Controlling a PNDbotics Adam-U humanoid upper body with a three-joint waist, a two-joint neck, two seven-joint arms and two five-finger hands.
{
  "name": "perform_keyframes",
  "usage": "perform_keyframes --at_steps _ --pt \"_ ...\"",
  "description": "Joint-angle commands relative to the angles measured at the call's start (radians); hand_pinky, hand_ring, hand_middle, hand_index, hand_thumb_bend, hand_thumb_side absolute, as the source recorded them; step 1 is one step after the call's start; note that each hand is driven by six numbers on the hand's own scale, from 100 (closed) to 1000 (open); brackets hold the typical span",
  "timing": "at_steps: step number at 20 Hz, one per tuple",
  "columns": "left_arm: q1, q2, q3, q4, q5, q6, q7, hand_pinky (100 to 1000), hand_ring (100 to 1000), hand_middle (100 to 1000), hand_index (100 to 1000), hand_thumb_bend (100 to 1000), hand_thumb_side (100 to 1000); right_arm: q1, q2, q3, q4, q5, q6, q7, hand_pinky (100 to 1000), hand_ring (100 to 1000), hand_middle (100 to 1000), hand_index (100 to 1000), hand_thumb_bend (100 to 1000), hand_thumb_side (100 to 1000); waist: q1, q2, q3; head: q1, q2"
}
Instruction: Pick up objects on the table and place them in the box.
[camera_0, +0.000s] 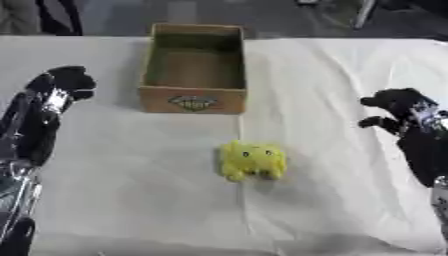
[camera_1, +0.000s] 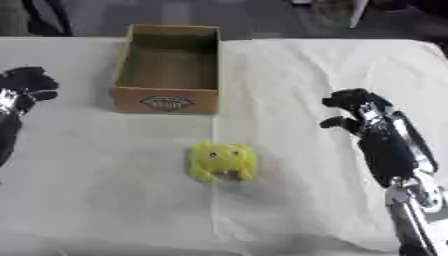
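- Yellow plush toy (camera_0: 252, 160) lies on the white-covered desk (camera_0: 131, 200), near the middle, just on the near side of the cardboard box (camera_0: 193, 70) and well apart from both arms.
- Box stands open-topped at the far middle of the desk with its long axis running away from the robot; it looks empty, and its printed front wall faces the toy.
- Toy sits a little to the right of the box's centre line, with a bare strip of cloth between the two, so the carry to the box would be short and mostly straight ahead.
- Right robot hand (camera_1: 354, 112) hovers at the right side of the desk, fingers curled inward and holding nothing; the toy lies to its left and slightly nearer the robot.
- Left robot hand (camera_0: 66, 82) is raised at the left edge, also curled with nothing in it; the toy lies to its right and clearly nearer the robot.
- Judging by the two gaps, neither is close, but the right one looks somewhat nearer and the likelier one to reach.
- Toy is squat, clearly wider than deep.
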Motion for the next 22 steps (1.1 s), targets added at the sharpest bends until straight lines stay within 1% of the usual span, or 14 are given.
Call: perform_keyframes --at_steps 1,6,7,8,10,12,13,14,15,19,22 --pt "-0.008 0.011 0.009 -0.022 0.000 0.000 -0.006 777 746 644 763 284 657 -0.007 -0.048 -0.005 -0.039 -0.001 -0.007 0.006 598 800 602 693 100 626 0.001 -0.014 0.002 -0.001 0.006" --pt "-0.010 0.013 0.007 -0.023 0.001 0.002 -0.009 773 747 646 765 287 655 -0.023 -0.133 0.012 -0.089 -0.001 -0.018 0.029 599 803 605 697 100 542 0.000 -0.015 0.008 -0.007 0.006" --pt "-0.010 0.013 0.006 -0.024 0.002 0.002 -0.009 773 747 646 766 295 658 -0.028 -0.151 0.015 -0.098 -0.001 -0.020 0.034 600 804 606 698 100 553 0.000 -0.015 0.010 -0.007 0.006" --pt "-0.011 0.013 0.005 -0.024 0.003 0.002 -0.010 773 746 647 766 291 656 -0.035 -0.173 0.019 -0.107 0.002 -0.024 0.042 602 806 608 701 100 493 0.000 -0.016 0.012 -0.009 0.006" --pt "-0.012 0.014 0.004 -0.025 0.006 0.002 -0.011 772 745 648 767 293 660 -0.053 -0.218 0.027 -0.124 0.010 -0.037 0.060 608 814 620 714 100 415 0.000 -0.016 0.018 -0.012 0.006" --pt "-0.013 0.015 0.002 -0.026 0.008 0.003 -0.012 771 744 647 768 293 661 -0.076 -0.262 0.036 -0.139 0.020 -0.059 0.086 614 823 634 727 100 357 0.001 -0.016 0.024 -0.016 0.006" --pt "-0.014 0.015 0.002 -0.026 0.008 0.003 -0.013 771 744 647 768 294 661 -0.089 -0.282 0.041 -0.143 0.025 -0.070 0.100 619 832 646 736 100 314 0.000 -0.016 0.027 -0.018 0.006" --pt "-0.015 0.015 0.000 -0.026 0.009 0.003 -0.014 771 744 647 768 294 661 -0.105 -0.303 0.049 -0.146 0.032 -0.082 0.117 627 844 663 746 100 290 0.000 -0.015 0.032 -0.020 0.006" --pt "-0.017 0.015 -0.001 -0.026 0.010 0.003 -0.015 771 744 647 768 294 661 -0.122 -0.321 0.056 -0.146 0.040 -0.092 0.137 631 848 669 749 100 284 0.000 -0.015 0.035 -0.022 0.006" --pt "-0.024 0.015 -0.007 -0.030 0.013 0.003 -0.022 771 744 647 768 296 657 -0.202 -0.367 0.088 -0.121 0.075 -0.123 0.226 663 888 725 787 100 205 0.002 -0.012 0.052 -0.034 0.006" --pt "-0.030 0.013 -0.011 -0.031 0.015 0.003 -0.026 771 744 647 768 298 655 -0.264 -0.373 0.120 -0.080 0.104 -0.148 0.285 682 907 751 808 100 198 0.004 -0.011 0.065 -0.044 0.006"
